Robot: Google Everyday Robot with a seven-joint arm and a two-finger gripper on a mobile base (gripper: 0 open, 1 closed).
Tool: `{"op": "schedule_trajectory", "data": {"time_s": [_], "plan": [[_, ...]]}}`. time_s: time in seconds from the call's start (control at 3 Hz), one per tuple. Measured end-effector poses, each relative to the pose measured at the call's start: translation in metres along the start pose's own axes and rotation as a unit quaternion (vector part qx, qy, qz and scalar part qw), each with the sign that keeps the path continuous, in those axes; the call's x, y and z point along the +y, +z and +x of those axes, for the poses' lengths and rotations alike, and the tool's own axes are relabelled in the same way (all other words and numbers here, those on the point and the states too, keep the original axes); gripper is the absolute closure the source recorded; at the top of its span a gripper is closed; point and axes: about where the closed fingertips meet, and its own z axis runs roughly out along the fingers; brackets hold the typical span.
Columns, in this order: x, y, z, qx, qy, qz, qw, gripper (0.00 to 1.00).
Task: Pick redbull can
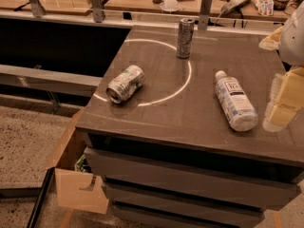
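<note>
The redbull can (185, 38) is slim, tall and dark silvery-grey. It stands upright near the far edge of the grey table top (171, 118), on the rim of a bright ring of light. My gripper (284, 101) is at the right edge of the view, above the table's right side. It is well to the right of the can and nearer to me, and it touches nothing.
A fatter silver can with green markings (125, 83) lies on its side at the left of the table. A clear plastic bottle with a white label (234, 101) lies on its side just left of my gripper. A cardboard box (78, 186) sits on the floor at the lower left. A railing and a cluttered desk lie behind the table.
</note>
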Motion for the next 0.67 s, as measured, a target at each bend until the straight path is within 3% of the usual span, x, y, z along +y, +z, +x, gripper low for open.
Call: {"op": "schedule_trajectory", "data": {"time_s": [0.33, 0.67], "plan": [[0.0, 0.0, 0.0, 0.0, 0.0, 0.0, 1.0, 0.0], [-0.023, 0.003, 0.006, -0.026, 0.034, 0.02, 0.9989, 0.0]]}}
